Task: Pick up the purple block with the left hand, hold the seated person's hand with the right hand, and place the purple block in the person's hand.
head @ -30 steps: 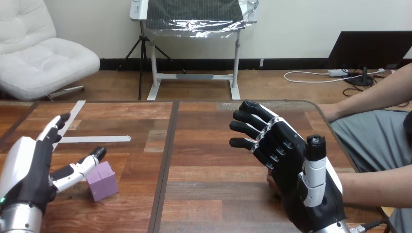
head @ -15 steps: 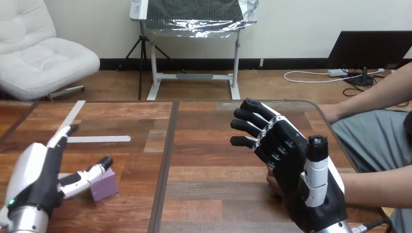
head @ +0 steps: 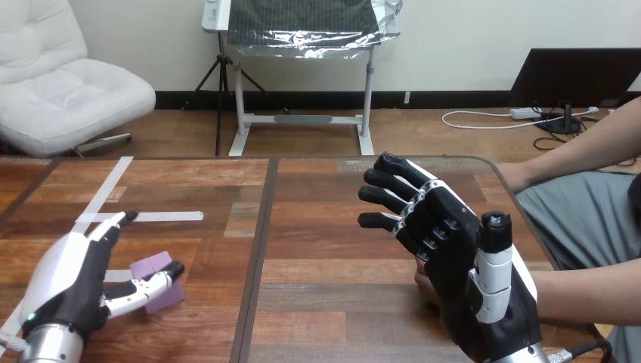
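The purple block (head: 152,265) rests on the wooden table at the lower left. My left hand (head: 70,277) is down around it: the thumb reaches across the block's near side and the straight fingers lie along its far left side, not clamped on it. My right hand (head: 453,257) stands upright at the lower right, open, with its fingers spread and only slightly bent. The person's hand (head: 421,286) is mostly hidden behind its palm, with just fingertips peeking out at its left. Their forearm (head: 589,291) comes in from the right edge. I cannot tell whether the two hands touch.
Two white tape strips (head: 143,217) cross on the table beyond the block. A dark seam (head: 258,249) runs down the table's middle. The person's other arm (head: 574,155) rests at the table's far right corner.
My left hand has dropped and swung right, closing in on the block, and its thumb now lies across the block's near side. My right hand has barely moved.
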Robot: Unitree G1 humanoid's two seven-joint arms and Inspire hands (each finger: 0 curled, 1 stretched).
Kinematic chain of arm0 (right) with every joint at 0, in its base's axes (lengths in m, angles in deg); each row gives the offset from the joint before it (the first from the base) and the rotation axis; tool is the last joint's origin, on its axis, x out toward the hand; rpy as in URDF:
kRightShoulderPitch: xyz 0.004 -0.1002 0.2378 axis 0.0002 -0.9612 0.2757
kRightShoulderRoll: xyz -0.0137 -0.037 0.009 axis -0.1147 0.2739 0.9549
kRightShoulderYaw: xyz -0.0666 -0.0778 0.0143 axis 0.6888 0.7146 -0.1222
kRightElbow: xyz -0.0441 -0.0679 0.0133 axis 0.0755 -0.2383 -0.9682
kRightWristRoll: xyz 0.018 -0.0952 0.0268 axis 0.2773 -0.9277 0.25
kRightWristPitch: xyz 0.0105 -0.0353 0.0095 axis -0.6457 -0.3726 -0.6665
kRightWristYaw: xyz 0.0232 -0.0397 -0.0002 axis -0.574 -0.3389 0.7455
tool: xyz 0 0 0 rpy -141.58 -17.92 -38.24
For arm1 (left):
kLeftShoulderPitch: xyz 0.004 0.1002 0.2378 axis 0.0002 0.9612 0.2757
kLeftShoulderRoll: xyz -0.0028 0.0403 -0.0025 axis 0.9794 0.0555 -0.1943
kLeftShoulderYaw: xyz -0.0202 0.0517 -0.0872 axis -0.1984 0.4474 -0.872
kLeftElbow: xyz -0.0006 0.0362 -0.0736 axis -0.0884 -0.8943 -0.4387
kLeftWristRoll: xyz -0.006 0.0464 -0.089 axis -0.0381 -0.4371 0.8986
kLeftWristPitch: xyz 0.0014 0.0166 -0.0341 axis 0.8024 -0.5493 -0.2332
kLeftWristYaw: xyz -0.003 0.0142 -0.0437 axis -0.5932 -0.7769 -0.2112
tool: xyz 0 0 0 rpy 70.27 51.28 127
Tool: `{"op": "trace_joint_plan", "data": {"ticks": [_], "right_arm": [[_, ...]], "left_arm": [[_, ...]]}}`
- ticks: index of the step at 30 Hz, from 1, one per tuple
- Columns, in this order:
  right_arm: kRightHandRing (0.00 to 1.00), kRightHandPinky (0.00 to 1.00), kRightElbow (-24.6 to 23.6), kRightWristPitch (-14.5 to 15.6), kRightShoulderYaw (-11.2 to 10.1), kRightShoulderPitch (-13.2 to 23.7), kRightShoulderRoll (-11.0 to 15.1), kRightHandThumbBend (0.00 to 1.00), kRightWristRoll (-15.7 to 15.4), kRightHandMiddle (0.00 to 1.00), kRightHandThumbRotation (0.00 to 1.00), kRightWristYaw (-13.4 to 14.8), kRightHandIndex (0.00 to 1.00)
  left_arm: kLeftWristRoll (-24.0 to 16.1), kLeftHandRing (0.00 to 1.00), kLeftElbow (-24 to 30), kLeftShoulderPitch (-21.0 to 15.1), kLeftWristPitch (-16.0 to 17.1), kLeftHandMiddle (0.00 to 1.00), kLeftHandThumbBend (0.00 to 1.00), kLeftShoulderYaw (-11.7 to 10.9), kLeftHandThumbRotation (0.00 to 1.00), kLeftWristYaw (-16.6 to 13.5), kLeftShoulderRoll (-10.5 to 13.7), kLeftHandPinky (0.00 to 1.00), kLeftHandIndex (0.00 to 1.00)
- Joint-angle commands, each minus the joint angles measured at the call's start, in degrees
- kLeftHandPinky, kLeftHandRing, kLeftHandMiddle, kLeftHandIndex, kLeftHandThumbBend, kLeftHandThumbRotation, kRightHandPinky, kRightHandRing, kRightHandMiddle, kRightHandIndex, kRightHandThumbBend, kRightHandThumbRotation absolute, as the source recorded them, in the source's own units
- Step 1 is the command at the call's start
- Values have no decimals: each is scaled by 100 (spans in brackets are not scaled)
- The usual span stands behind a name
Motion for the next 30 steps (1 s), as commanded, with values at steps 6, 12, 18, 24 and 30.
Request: {"op": "trace_joint_plan", "data": {"ticks": [6,12,18,24,30], "right_arm": [[82,73,-244,-127,-80,267,-6,85,39,84,100,-26,84],[82,73,-216,-189,-84,287,-18,85,30,84,100,-54,84],[82,73,-232,-167,-89,285,-24,85,21,83,100,-36,83],[82,72,-221,-173,-92,293,-23,86,32,83,100,-52,83],[82,72,-228,-152,-92,295,-31,86,60,83,100,-58,83]], "left_arm": [[-121,93,-267,-557,44,94,70,207,47,38,250,93,90],[-141,92,-466,-645,92,93,72,298,47,27,297,93,89],[-133,92,-641,-742,29,93,73,398,49,74,339,92,90],[-171,92,-775,-843,-98,93,75,513,49,157,386,93,90],[-259,92,-906,-938,-176,92,76,646,49,207,447,93,90]]}}
